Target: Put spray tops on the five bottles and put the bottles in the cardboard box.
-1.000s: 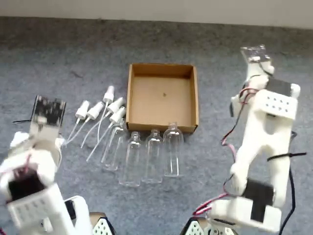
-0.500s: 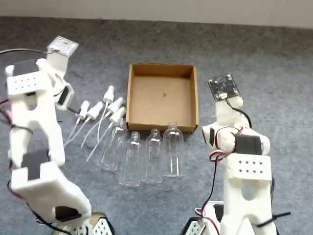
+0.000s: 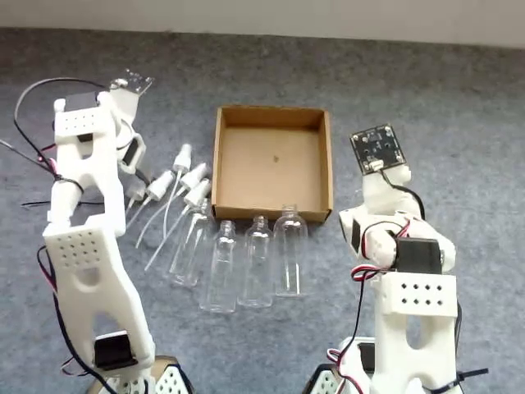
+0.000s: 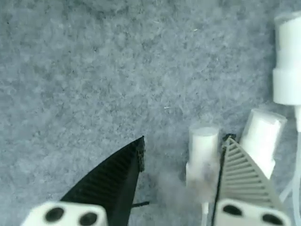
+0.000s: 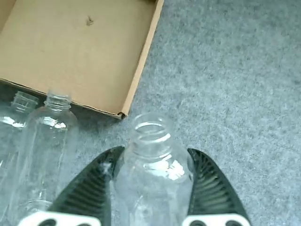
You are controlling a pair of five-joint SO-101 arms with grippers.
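Note:
Several white spray tops with thin tubes lie left of the cardboard box. My left gripper hangs open just above them, and one spray top lies between its fingers, close to the grey one. Clear bottles lie in a row before the box, necks toward it. In the right wrist view my right gripper is shut on a clear bottle with no top, near the front right corner of the box. In the high view the right arm hides that bottle.
Grey carpet covers the whole table. The box is empty inside. Thin spray tubes trail across the carpet toward the leftmost bottle. Open carpet lies right of the box and behind it. Red and black cables hang along both arms.
Both arms left their folded poses. The left arm swung out over the spray tops and came closer to them. The right arm came in beside the box corner, then barely moved.

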